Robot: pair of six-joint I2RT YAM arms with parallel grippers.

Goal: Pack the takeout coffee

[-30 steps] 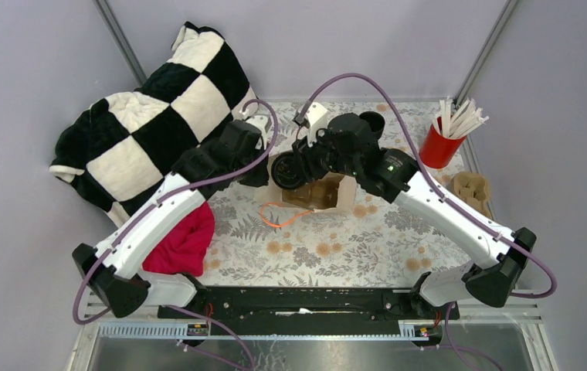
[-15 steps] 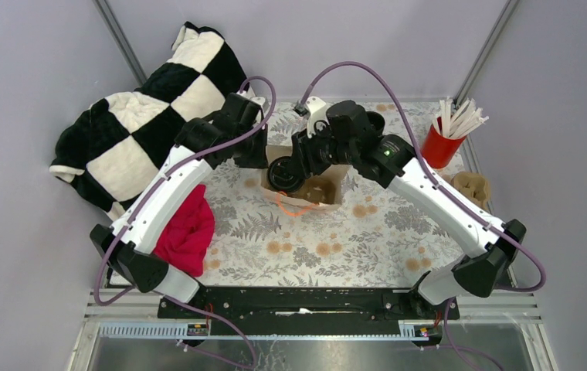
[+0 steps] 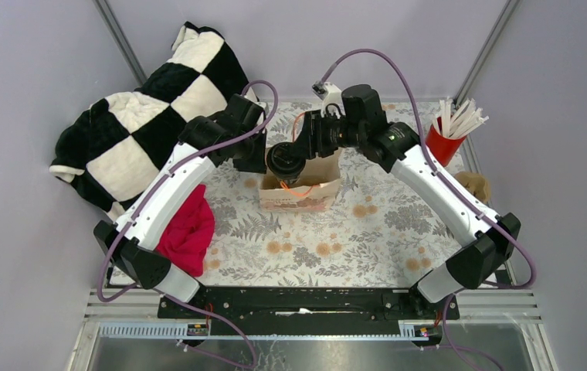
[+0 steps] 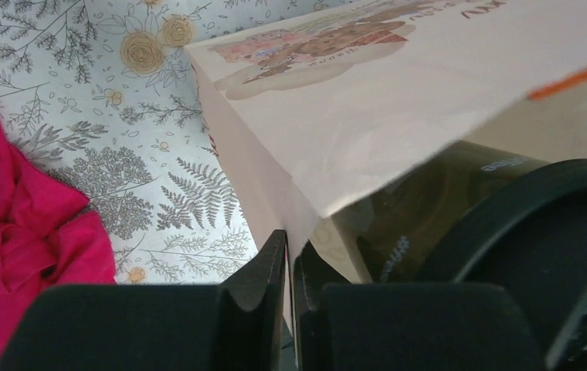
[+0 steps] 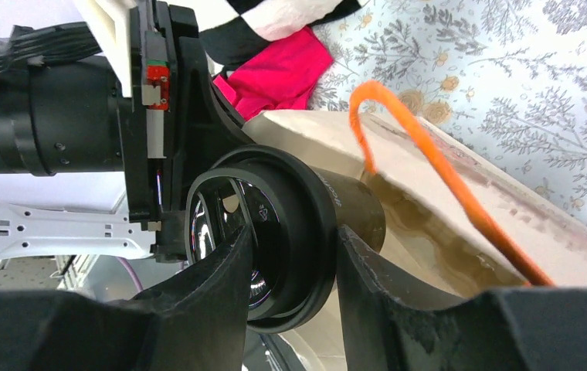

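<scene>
Bag: paper bag (image 3: 300, 197) upright on worktop (image 3: 368, 232), mouth open.
Contents: coffee cup (image 5: 352, 205) tilted, base inside mouth.
Left claw (image 4: 289, 263): pinching bag rim.
Right claw (image 5: 290, 247): clamped round cup.

**Materials and finishes: bag, cup, cloths**

Paper bag (image 4: 398, 100): matt cream paper, printed, its edge pinched between the matt black plastic fingers (image 4: 252, 301) of the left gripper (image 4: 290, 267). Its cord handle (image 5: 429, 170) is orange and smooth. Coffee cup (image 5: 352, 209): glossy, see-through brown wall. Its lid (image 5: 275, 185) is glossy black plastic, gripped between the right gripper (image 5: 290, 263)'s matt fingers (image 5: 398, 325). Tablecloth (image 4: 120, 100) beyond the left fingers: matt floral print. Cloth (image 4: 20, 232) left of them: crimson, soft, rumpled. Blanket (image 3: 151, 131): plush, quilted checks.
</scene>
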